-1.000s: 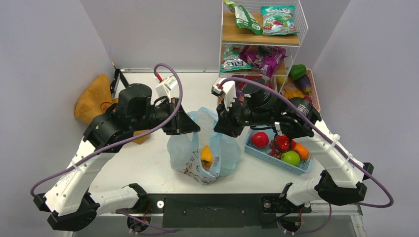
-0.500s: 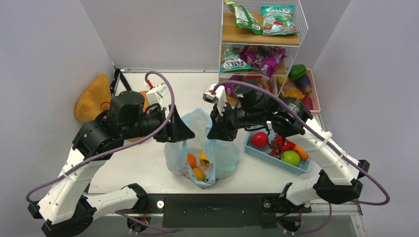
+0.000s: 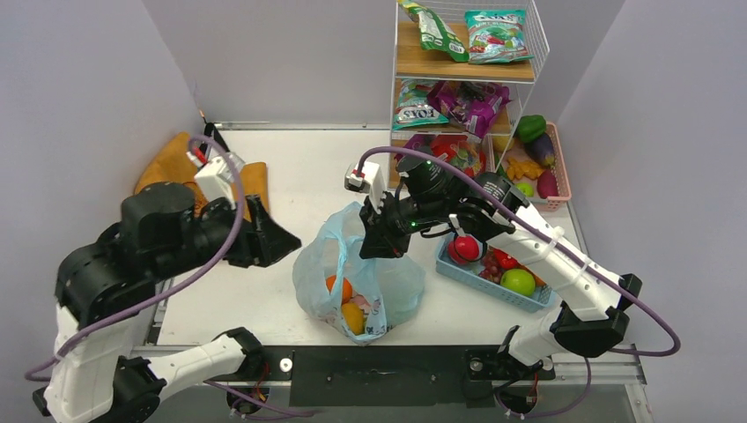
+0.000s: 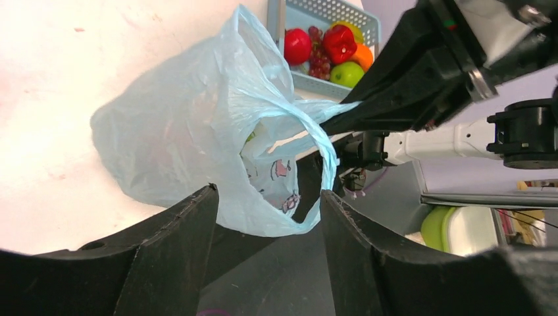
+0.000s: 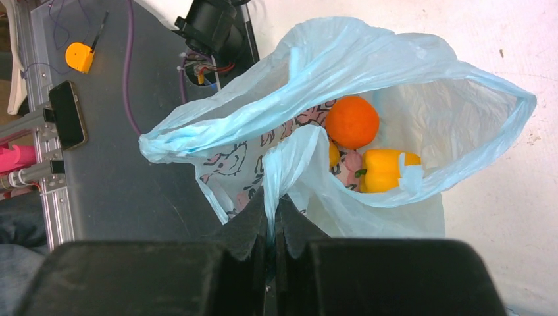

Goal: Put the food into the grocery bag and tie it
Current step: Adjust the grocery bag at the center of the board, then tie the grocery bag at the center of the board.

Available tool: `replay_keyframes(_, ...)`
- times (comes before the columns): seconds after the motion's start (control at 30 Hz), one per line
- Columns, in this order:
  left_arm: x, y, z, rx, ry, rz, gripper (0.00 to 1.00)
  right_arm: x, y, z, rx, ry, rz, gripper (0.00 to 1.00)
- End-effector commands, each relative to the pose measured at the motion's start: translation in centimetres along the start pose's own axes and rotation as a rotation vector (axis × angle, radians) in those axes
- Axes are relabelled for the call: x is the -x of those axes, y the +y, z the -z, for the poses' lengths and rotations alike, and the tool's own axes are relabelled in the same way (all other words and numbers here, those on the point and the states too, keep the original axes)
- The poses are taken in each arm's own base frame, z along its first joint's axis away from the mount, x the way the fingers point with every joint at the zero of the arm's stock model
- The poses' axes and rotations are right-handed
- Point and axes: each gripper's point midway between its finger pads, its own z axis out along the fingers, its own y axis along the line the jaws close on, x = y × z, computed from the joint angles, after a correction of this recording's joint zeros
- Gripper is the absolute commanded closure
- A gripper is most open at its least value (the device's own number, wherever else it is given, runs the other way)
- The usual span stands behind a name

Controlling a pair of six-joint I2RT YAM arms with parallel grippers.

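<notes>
grocery bag (image 5: 342,59) handle: vanishes between the pinched right claw (image 5: 272,201)
pepper (image 5: 385,170): partly veiled by plastic
tan tote (image 3: 166,167): partly behind left arm (image 3: 141,256)
blue basket (image 3: 493,291): right side under right arm (image 3: 528,247)

top view looks down from high behind over the whole bench (image 3: 308,167); both wrist views look from close up, sharing the grocery bag (image 3: 310,269).
</notes>
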Motion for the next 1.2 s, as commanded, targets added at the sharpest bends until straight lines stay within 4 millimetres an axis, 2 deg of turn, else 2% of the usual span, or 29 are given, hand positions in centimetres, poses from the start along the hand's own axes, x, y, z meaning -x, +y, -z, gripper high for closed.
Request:
replay_keyframes(0.0,1.0,0.9,3.4,-0.015,-0.135,-0.082,0.44,0.7,0.5,-0.6,0.036,-0.021,0.018,1.00)
replay_keyframes(0.07,0.1,0.4,3.1,-0.068,-0.113,-0.103,0.45,0.7,0.6,-0.8,0.041,-0.017,0.013,1.00)
replay_keyframes(0.17,-2.0,0.3,1.3,-0.118,-0.030,-0.122,0.46,0.6,0.8,-1.2,0.052,-0.007,0.011,1.00)
replay_keyframes(0.33,-3.4,0.6,-1.0,-0.151,0.015,-0.191,0.47,0.3,0.8,-1.9,0.059,0.011,0.004,1.00)
replay_keyframes(0.47,-3.6,-0.7,-2.2,-0.248,0.012,-0.242,0.49,0.2,1.0,-2.2,0.065,0.018,0.003,1.00)
replay_keyframes(0.63,-2.4,-1.4,-2.5,-0.309,-0.095,-0.316,0.51,0.1,1.1,-2.5,0.070,0.027,0.003,1.00)
replay_keyframes(0.7,-2.3,-1.4,-2.9,-0.317,-0.108,-0.342,0.52,0.1,1.2,-2.6,0.073,0.028,0.004,1.00)
replay_keyframes(0.87,-2.5,-0.8,-4.4,-0.317,-0.126,-0.413,0.60,0.1,1.2,-2.7,0.077,0.030,0.008,1.00)
replay_keyframes(1.17,-2.0,-0.7,-5.7,-0.327,-0.148,-0.562,0.61,0.6,1.6,-2.4,0.093,0.016,0.015,1.00)
